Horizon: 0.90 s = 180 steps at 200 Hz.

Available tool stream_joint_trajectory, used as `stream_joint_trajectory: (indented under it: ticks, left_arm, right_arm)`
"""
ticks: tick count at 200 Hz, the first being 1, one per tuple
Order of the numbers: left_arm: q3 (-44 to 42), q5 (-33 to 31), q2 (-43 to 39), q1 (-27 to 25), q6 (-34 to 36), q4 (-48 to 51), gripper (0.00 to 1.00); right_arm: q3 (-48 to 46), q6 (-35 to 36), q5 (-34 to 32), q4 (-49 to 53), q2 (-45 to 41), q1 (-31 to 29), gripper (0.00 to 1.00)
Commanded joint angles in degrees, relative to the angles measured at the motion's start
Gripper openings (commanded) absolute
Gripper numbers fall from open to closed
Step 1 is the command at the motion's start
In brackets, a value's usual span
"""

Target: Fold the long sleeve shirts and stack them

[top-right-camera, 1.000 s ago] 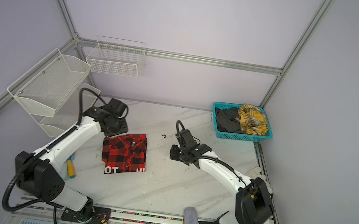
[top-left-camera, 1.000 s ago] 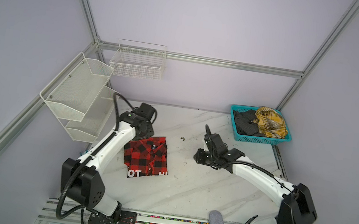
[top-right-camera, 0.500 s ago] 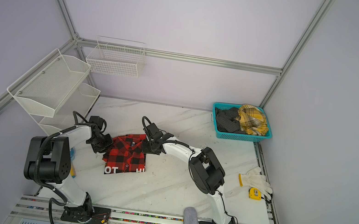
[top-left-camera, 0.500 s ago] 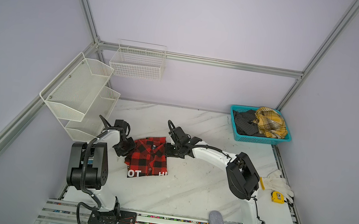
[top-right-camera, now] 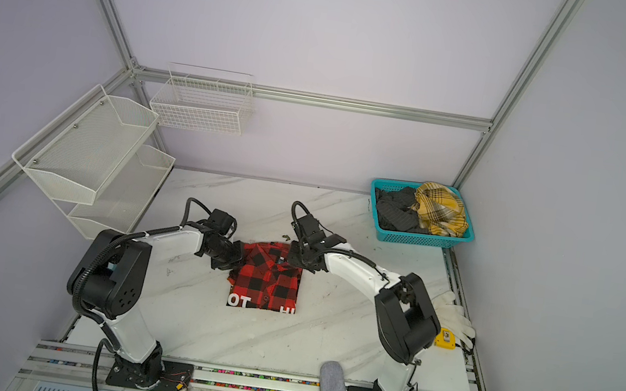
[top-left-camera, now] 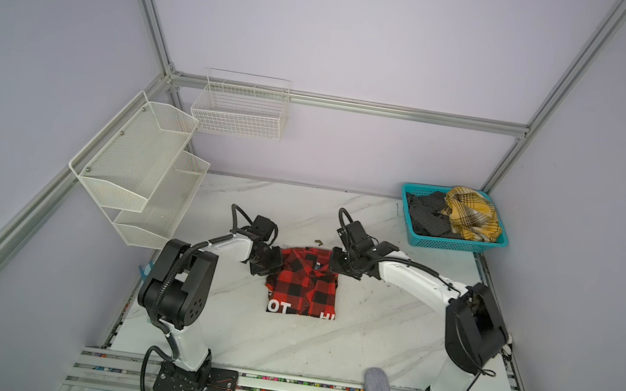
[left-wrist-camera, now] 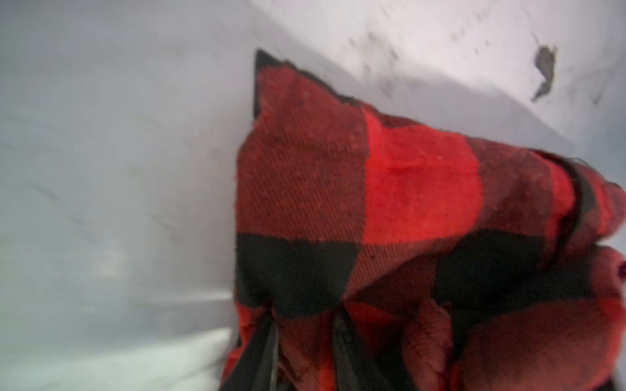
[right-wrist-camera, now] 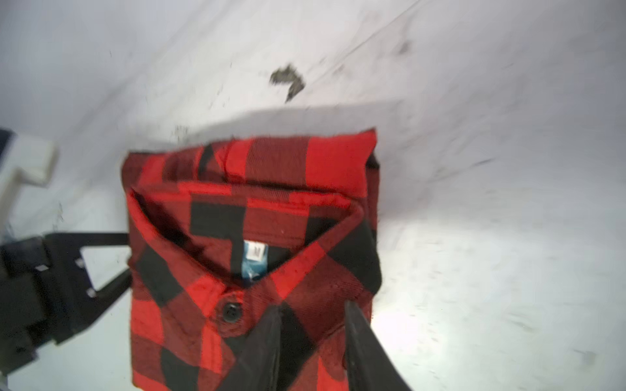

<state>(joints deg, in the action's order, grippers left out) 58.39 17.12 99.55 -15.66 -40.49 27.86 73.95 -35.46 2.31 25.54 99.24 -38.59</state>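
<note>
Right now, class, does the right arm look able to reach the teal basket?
Probably yes: the teal basket sits open-topped on that arm's own side, and nothing stands between it and the right tool, though that tool is down at the red-and-black shirt's collar end.

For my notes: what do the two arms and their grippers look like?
Both the left arm and right arm have smooth white links between bulky black joint housings, on black base plates. A ribbed black conduit runs up the left arm; thin black cables loop at each wrist. The left gripper and right gripper are black, with flat tapering fingers.
</note>
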Motion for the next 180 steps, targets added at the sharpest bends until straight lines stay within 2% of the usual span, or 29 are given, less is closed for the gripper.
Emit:
stream_joint_trajectory:
  ticks: [1, 18, 40, 76, 86, 108, 180]
  left_arm:
    - [1.92, 4.25, -3.84, 0.5, -6.16, 0.16, 0.5]
    - [7.41, 2.32, -5.62, 0.63, -4.76, 3.71, 0.59]
    - [14.52, 1.32, -5.23, 0.54, -2.2, 7.51, 0.66]
    - [19.89, 2.44, -1.87, -0.04, 0.32, 9.67, 0.67]
    - [20.64, 2.15, -1.2, -0.57, 1.1, 9.61, 0.67]
    - [22.17, 4.15, 2.48, -1.13, 2.64, 9.67, 0.62]
    - [24.63, 6.25, 7.75, -2.92, 5.04, 9.95, 0.45]
  right_arm:
    - [-3.17, 2.26, -0.28, 1.49, -3.84, 3.38, 0.42]
    - [-3.2, 5.39, 3.72, 1.16, -3.78, 4.97, 0.48]
    - [-0.61, 7.85, 4.62, 1.82, -0.82, 5.22, 0.53]
    - [3.45, 10.44, 7.45, 1.45, 5.77, 5.98, 0.54]
    - [4.19, 10.89, 8.3, 1.53, 7.43, 5.98, 0.5]
    - [4.49, 11.5, 8.42, 1.02, 9.01, 5.98, 0.44]
    - [5.93, 12.78, 8.09, 0.82, 12.18, 5.98, 0.4]
